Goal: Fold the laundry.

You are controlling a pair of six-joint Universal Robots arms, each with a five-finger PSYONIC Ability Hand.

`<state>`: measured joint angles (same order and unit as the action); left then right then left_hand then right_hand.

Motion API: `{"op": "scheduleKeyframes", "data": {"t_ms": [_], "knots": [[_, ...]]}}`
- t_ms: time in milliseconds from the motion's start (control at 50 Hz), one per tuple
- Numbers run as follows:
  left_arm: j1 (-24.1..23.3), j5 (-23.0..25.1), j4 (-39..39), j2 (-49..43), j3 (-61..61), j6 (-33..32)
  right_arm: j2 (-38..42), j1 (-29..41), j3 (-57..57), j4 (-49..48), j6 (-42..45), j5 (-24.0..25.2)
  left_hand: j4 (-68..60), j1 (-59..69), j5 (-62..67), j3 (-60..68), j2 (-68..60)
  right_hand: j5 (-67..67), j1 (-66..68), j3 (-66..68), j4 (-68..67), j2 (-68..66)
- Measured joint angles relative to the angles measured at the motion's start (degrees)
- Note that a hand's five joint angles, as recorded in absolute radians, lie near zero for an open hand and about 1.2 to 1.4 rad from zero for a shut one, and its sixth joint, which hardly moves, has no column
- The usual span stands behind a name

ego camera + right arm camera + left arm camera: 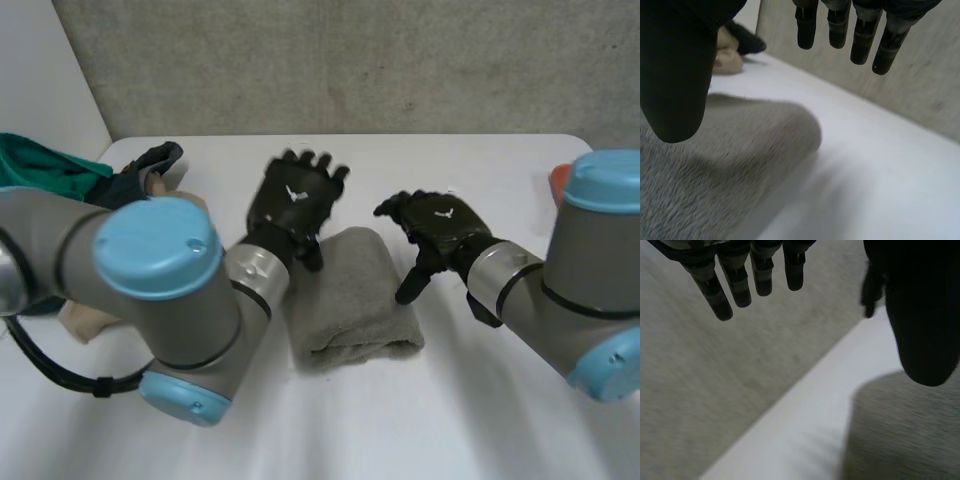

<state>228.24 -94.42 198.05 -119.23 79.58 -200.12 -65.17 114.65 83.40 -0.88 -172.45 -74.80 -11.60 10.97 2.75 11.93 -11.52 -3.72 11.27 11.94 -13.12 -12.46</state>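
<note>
**Folded grey towel lies lengthwise at mid-table, both hands released beside its far end**

The white table (480, 420) spans the head view, backed by a grey wall (400, 60). The left arm (150, 290) and the right arm (590, 270) reach in from the left and right sides, and each hides part of the table below it.

The grey towel (350, 300) lies folded at the table's middle, between the two arms. Its long axis runs from the near side toward the wall, leaning slightly. The far end is a rounded fold and the near end shows stacked edges.

A laundry pile sits at the table's left, partly behind the left arm. It holds a green cloth (40, 165), a dark cloth (140, 165) and a beige cloth (80, 320), whose full shapes cannot be made out.

The left hand (293, 200) is at the towel's far left corner, its fingers (740, 285) straight and holding nothing. Its thumb hangs over the towel (900, 435); contact cannot be told.

The right hand (440, 228) is just beside the towel's far right side, apart from it. It is relaxed and empty, with the towel (715, 170) under the thumb side and bare table (880, 165) under the fingers (837, 25).

A small orange thing (558, 180) is cut off behind the right arm.
</note>
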Motion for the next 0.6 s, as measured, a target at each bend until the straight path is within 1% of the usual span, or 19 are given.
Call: {"op": "scheduleKeyframes", "data": {"t_ms": [40, 60, 100, 180, 280, 360, 440, 540, 560, 600], "knots": [[-0.4, 0.0, -1.6, -1.1, -0.6, 0.4, 1.9, 0.0, -2.0, 2.0, 0.1, 0.3, 0.0, 0.0, 0.0, 0.0, 0.0, 0.0, 0.0, 0.0, 0.0, 0.0], [-0.8, -0.1, -3.6, -2.3, -1.1, 1.0, 4.2, 0.1, -4.6, 4.3, 0.3, 0.8, 0.0, 0.0, 0.0, 0.0, 0.0, 0.0, 0.0, 0.0, 0.0, 0.0], [-1.0, -0.4, -5.2, -3.1, -1.4, 1.6, 5.6, 0.2, -6.2, 5.7, 0.4, 1.1, 0.0, 0.0, 0.0, 0.0, 0.0, 0.0, 0.0, 0.0, 0.0, 0.0], [-1.0, -2.2, -8.5, -4.0, -1.5, 3.8, 10.3, 0.4, -11.9, 10.4, 0.7, 2.7, 0.0, 0.0, 0.0, 0.0, 0.0, 0.0, 0.0, 0.0, 0.0, 0.0], [-0.8, -4.3, -10.1, -4.1, -1.2, 5.9, 13.4, 0.7, -15.2, 13.0, 1.1, 3.5, 0.0, 0.0, 0.0, 0.0, 0.0, 0.0, 0.0, 0.0, 0.0, 0.0], [-0.8, -4.8, -10.5, -4.4, -1.1, 6.2, 16.2, 1.1, -17.7, 14.4, 2.4, 3.5, 0.0, 0.0, 0.0, 0.0, 0.0, 0.0, 0.0, 0.0, 0.0, 0.0], [-0.8, -4.7, -11.2, -6.2, -1.6, 5.9, 17.9, 1.3, -18.7, 14.8, 5.4, 1.9, 0.0, 0.0, 0.0, 0.0, 0.0, 0.0, 0.0, 0.0, 0.0, 0.0], [-0.6, -3.7, -14.6, -11.2, -4.1, 4.5, 19.0, 1.4, -18.6, 14.8, 13.7, -3.1, 0.0, 0.0, 0.0, 0.0, 0.0, 0.0, 0.0, 0.0, 0.0, 0.0], [-0.6, -3.7, -14.6, -11.2, -4.1, 4.5, 19.0, 1.4, -18.6, 14.8, 13.7, -3.1, 0.0, 0.0, 0.0, 0.0, 0.0, 0.0, 0.0, 0.0, 0.0, 0.0], [-0.6, -2.4, -16.4, -12.8, -5.3, 3.9, 18.8, 1.5, -18.2, 14.6, 16.6, -4.8, 0.0, 0.0, 0.0, 0.0, 0.0, 0.0, -0.8, 0.0, 0.0, 0.0]]}}
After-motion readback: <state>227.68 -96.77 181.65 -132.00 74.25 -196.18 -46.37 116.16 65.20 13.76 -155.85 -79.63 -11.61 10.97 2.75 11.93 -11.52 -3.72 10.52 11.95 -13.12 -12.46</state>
